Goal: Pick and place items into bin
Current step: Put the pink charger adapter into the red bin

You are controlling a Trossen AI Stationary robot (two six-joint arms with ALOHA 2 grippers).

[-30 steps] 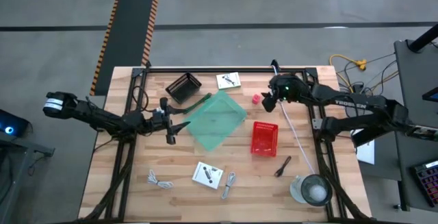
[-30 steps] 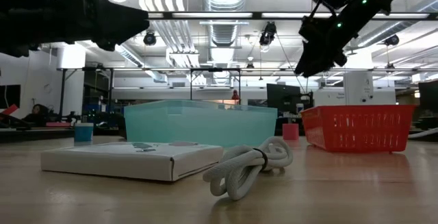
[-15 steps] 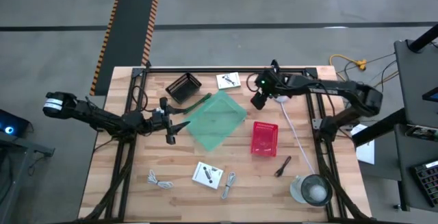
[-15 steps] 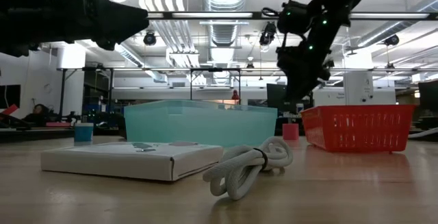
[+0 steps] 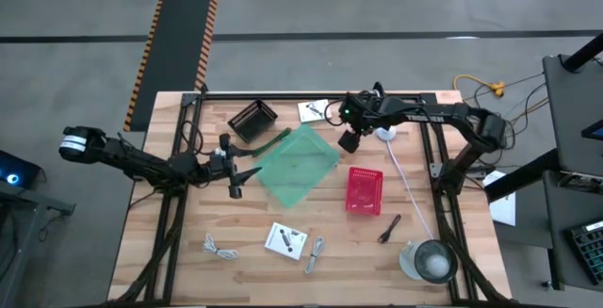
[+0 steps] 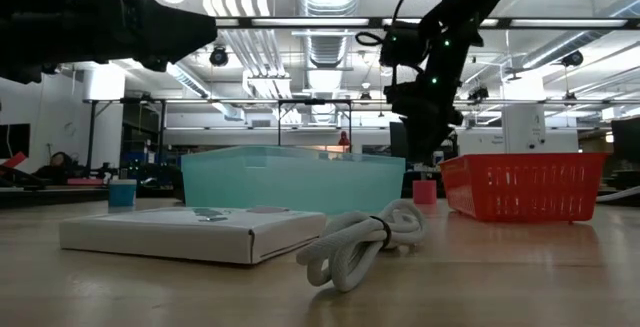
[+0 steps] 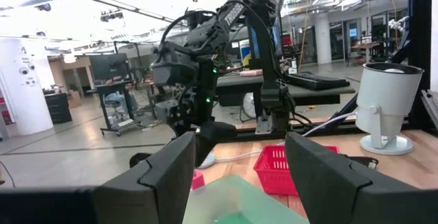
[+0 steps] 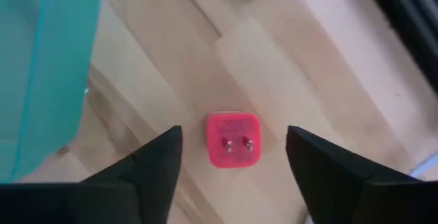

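1. I swung the right gripper [image 5: 350, 141] leftward across the table's far side, toward the teal bin [image 5: 298, 165].
2. It ended spread open directly above the red cube [image 8: 233, 139].

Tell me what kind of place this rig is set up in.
Most likely an industrial lab or workshop hall. The low view shows exposed ceiling ducts and strip lighting over rows of workbenches, the high view shows a bare concrete floor with a hazard-striped mat, and the wooden table sits among more equipment.

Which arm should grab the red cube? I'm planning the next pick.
Right: the right gripper hangs open directly over the red cube. The left gripper waits across the teal bin.
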